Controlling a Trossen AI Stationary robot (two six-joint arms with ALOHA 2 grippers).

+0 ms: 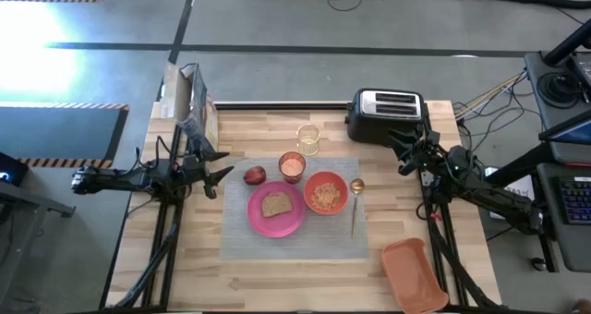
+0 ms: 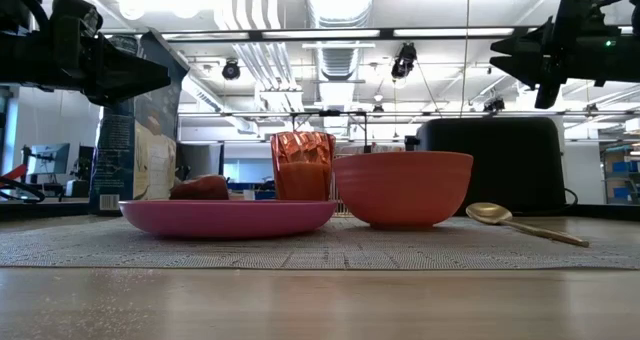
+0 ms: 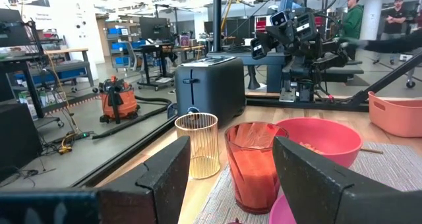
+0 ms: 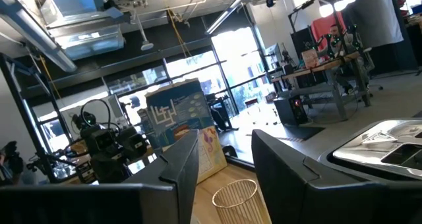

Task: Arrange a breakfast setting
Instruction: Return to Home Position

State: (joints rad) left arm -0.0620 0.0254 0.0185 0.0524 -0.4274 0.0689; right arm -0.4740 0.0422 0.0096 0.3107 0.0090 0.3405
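Note:
On the grey placemat (image 1: 305,245) stand the pink plate (image 1: 275,210) with toast (image 1: 276,203), the orange bowl (image 1: 325,192), the orange cup (image 1: 292,166) and the gold spoon (image 1: 355,208). The red apple (image 1: 255,175) lies at the mat's left edge. The clear glass (image 1: 307,138) stands just beyond the mat's far edge. My left gripper (image 1: 220,164) is open, raised left of the apple. My right gripper (image 1: 403,152) is open, raised beside the toaster.
The black-and-silver toaster (image 1: 385,113) stands at the far right. An orange tray (image 1: 414,274) lies at the near right corner. A cereal box (image 1: 191,102) stands at the far left. People show in the room beyond the table (image 3: 349,16).

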